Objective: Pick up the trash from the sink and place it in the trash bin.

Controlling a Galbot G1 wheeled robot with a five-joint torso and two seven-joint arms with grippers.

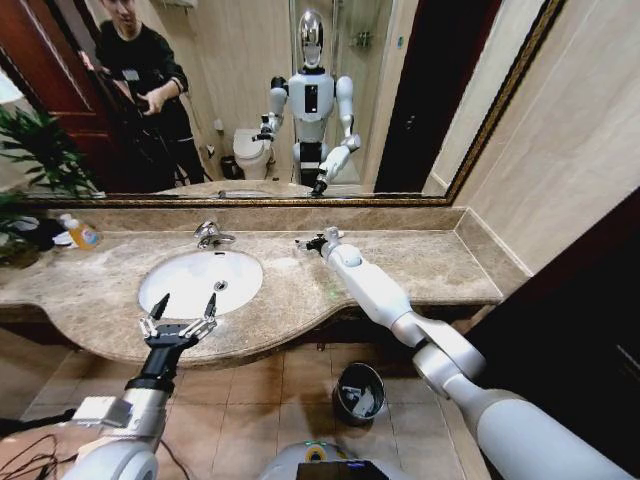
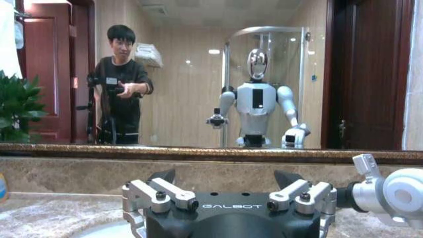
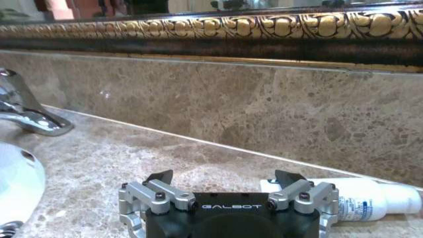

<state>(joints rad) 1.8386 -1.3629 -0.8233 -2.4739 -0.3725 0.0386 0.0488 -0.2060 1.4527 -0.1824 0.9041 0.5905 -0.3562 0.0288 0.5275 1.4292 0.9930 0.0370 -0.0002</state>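
Currently: right gripper (image 1: 312, 243) low over counter right of sink (image 1: 160, 275), fingers apart, beside white tube (image 3: 357, 198) lying against backsplash. Left gripper (image 1: 183, 312) spread at basin's near rim. Trash bin (image 1: 358, 392) below on floor. Risk: tube rolling off on closure.

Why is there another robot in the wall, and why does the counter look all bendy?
Head view: that robot is a reflection in the mirror; the wide lens bows the counter edge. Left wrist view: the same reflection, beyond the open left gripper. Right wrist view: light glints off the chrome tap.
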